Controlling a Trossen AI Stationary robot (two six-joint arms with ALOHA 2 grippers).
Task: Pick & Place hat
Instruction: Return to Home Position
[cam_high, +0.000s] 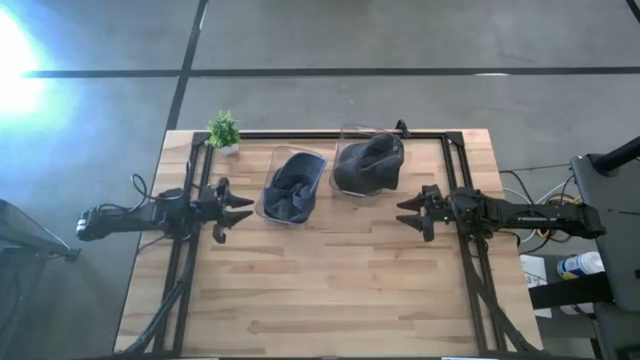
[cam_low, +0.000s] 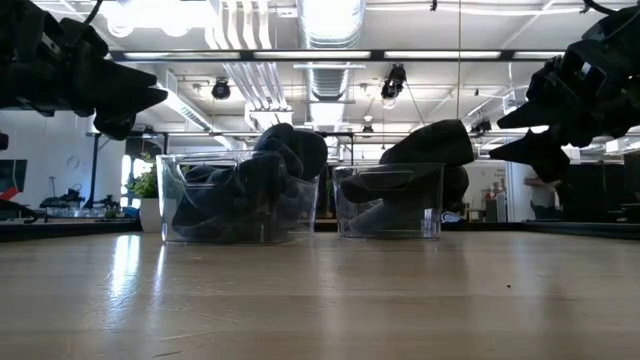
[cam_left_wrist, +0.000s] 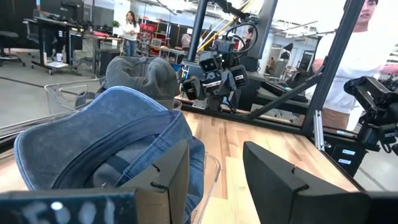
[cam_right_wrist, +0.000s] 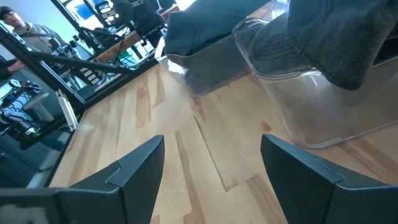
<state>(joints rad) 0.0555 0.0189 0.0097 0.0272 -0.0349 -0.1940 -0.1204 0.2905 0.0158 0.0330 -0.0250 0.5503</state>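
Observation:
A blue denim hat (cam_high: 291, 188) sits in a clear bin (cam_high: 271, 206), its brim sticking up over the rim. It also shows in the left wrist view (cam_left_wrist: 112, 140). A dark grey hat (cam_high: 368, 163) sits in a second clear bin (cam_high: 352, 190) to its right, seen close in the right wrist view (cam_right_wrist: 329, 37). My left gripper (cam_high: 243, 209) hovers open just left of the denim hat's bin. My right gripper (cam_high: 405, 213) hovers open right of the bins, near the grey hat's bin. Neither touches anything.
A small potted plant (cam_high: 224, 130) stands at the far left corner. A dark frame (cam_high: 330, 134) runs along the table's far edge and sides. Bare wood (cam_high: 330, 290) spreads across the near half. People (cam_left_wrist: 367, 50) stand in the room beyond the table.

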